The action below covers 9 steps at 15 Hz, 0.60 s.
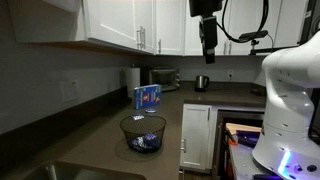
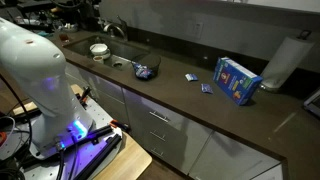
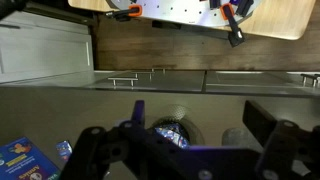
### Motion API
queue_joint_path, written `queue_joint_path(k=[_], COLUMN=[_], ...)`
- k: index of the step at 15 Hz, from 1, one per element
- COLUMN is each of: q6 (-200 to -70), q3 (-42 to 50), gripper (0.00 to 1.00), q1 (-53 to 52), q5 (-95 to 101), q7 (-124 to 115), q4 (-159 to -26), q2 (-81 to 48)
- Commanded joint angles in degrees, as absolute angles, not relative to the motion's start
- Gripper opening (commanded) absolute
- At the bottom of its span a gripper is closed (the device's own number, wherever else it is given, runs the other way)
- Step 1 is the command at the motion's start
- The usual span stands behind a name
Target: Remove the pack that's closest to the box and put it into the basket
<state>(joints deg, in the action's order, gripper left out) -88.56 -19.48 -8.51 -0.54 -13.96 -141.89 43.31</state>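
Note:
The blue box (image 1: 148,96) stands upright on the dark counter; it also shows in an exterior view (image 2: 237,80) and at the lower left of the wrist view (image 3: 25,160). The dark mesh basket (image 1: 143,132) (image 2: 146,70) (image 3: 170,128) holds shiny blue packs (image 1: 146,142). Two small blue packs lie on the counter between basket and box, one close to the box (image 2: 205,89) and one farther from it (image 2: 190,76). My gripper (image 1: 208,45) (image 3: 200,125) hangs high above the counter, open and empty, with the basket showing between its fingers.
A white roll (image 1: 133,78) (image 2: 285,62) stands behind the box. A silver toaster oven (image 1: 165,78) and a kettle (image 1: 202,82) stand at the back. A sink (image 2: 100,48) lies beyond the basket. White cabinets hang above the counter (image 1: 110,120).

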Motion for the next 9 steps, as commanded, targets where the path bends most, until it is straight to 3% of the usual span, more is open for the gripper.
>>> queue_joint_path(k=[1,9], q6=[-88.5,-92.1], q3=[-18.8,-18.1], gripper=[1.0,1.0], q1=[-9.4,-7.3], q5=[-0.1,2.8], q7=[-14.5,-14.8], q4=[-141.8,-142.4], q2=[43.0,40.5])
